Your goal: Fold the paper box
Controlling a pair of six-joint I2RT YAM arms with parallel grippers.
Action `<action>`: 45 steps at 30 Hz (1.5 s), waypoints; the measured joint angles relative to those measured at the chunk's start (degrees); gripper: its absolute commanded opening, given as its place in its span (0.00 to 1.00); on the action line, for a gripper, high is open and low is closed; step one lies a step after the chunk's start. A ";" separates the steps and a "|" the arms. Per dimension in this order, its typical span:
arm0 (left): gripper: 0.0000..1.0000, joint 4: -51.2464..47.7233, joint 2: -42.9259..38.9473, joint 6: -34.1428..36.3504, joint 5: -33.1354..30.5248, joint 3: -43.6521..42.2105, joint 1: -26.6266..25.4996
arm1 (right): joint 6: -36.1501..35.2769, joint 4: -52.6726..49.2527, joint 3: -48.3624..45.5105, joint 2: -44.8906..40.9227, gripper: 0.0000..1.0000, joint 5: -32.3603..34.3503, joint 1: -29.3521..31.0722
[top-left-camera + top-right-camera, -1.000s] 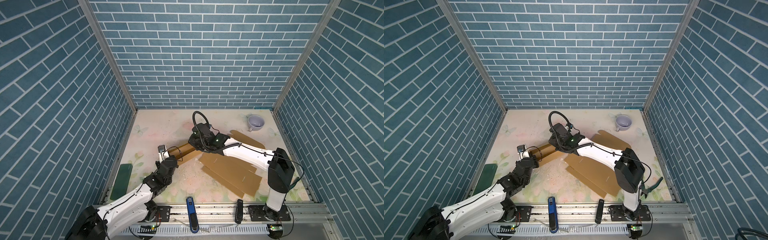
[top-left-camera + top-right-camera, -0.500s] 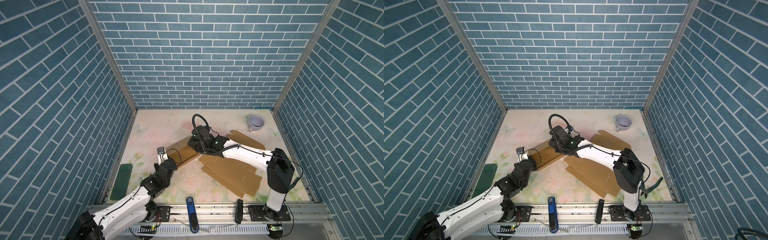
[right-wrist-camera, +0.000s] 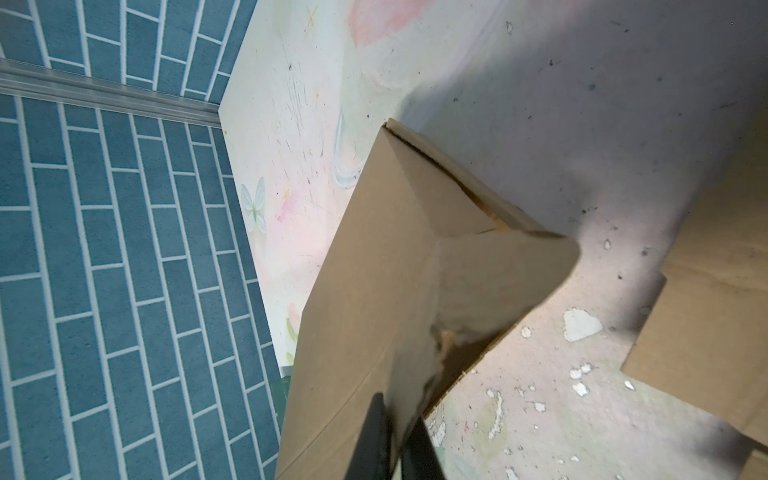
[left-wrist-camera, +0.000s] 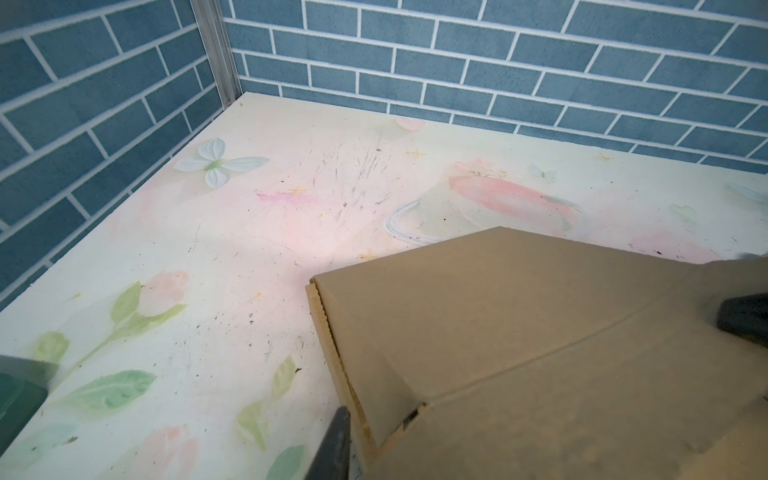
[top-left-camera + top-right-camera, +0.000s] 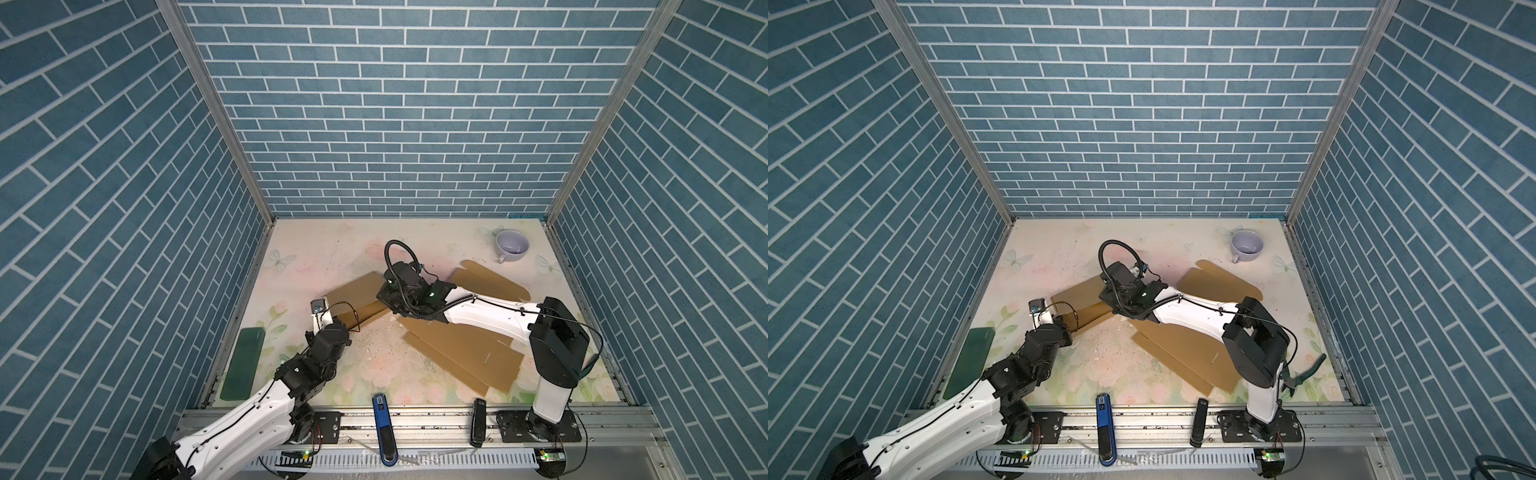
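Your left gripper (image 5: 335,322) has drawn back a little toward its base since a second ago, and the folded panel ahead of it shows more of its face. That gripper is parted at least a little, though you cannot tell whether it is opening. The left wrist view catches one finger just beside a corner of the paper box (image 5: 461,353) and not clearly touching it. This reads as a release, perhaps to make room for a fresh hold on the crease.

Just beyond that gripper sits the raised panel (image 5: 357,291). It is doubled over along its score line and seems propped up rather than flat on the tabletop (image 5: 316,257). At the panel's far end your right gripper (image 3: 397,415) is clamped on its edge, with card pinched between the fingers. It is probably holding the fold so the board does not spring back.

Beside the right gripper, under its arm, a separate piece of cardboard lies flat and unfolded, so most of the folding is not yet done. Well past both grippers, a mug (image 5: 512,246) sits in the far corner, clear of the work.
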 measured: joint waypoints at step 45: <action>0.60 -21.03 2.29 -13.49 7.08 9.68 6.40 | -1.20 3.41 -12.61 -1.31 0.35 -1.51 0.57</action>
